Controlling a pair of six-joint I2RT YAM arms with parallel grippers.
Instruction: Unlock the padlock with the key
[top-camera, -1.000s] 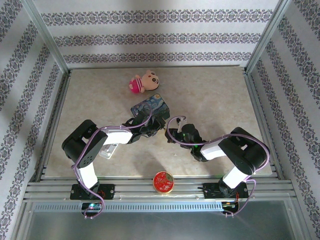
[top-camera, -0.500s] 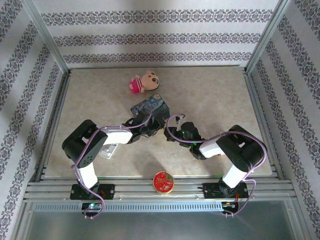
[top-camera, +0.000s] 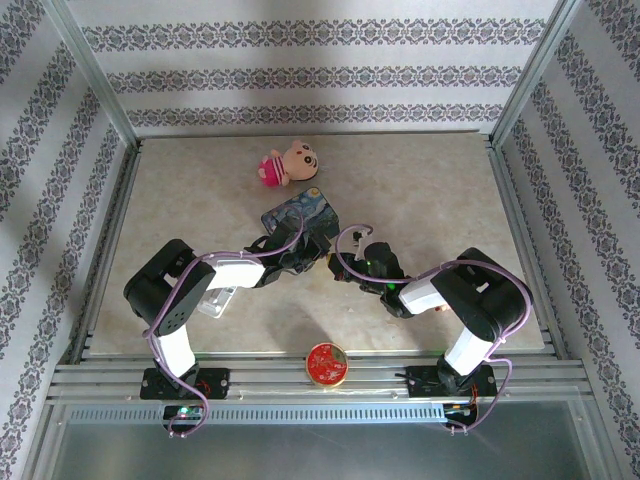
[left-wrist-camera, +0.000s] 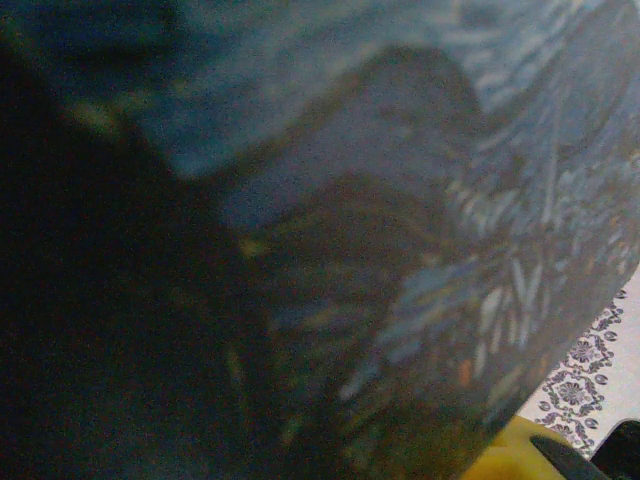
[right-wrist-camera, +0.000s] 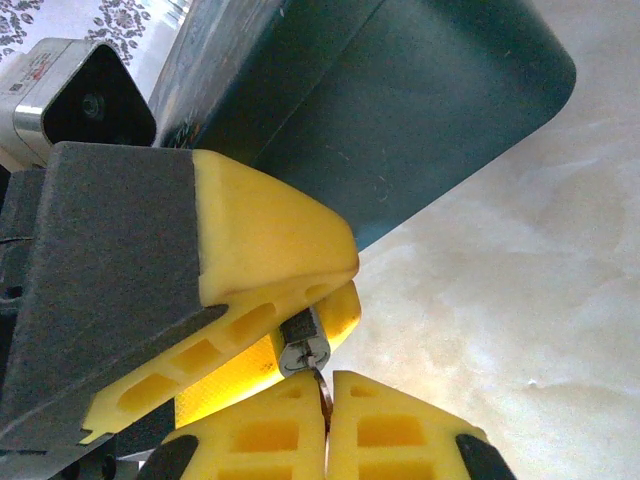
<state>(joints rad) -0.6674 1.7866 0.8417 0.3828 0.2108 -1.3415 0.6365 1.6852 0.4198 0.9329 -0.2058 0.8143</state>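
So in the right wrist view, the right gripper (right-wrist-camera: 327, 388) sits at the bottom middle of the frame with its two yellow pads pressed flat together. The key (right-wrist-camera: 324, 392) is pinched in the seam between them, and only a thin dark sliver of it pokes up out of the pads.

Right above that is the padlock (right-wrist-camera: 303, 352). It's tiny, and its silvery end face points toward the camera. It's wedged between the two yellow fingers of the left gripper (right-wrist-camera: 345, 288), which comes in from the left side of the frame, so those jaws are clamped on the lock, not hanging open.

The key's tip touches the lower right edge of the padlock's end face. I honestly can't tell if it's in the slot or just resting against the face.

The blue tin (right-wrist-camera: 400, 110) fills the upper part of that view, just behind the left gripper's fingers. The left wrist view is mostly a blurry close-up of that same tin (left-wrist-camera: 420, 250).

From the top camera, both grippers meet nose to nose around the middle of the table (top-camera: 440, 200), right below the blue tin (top-camera: 298, 215). The lock and key are too small to make out there.
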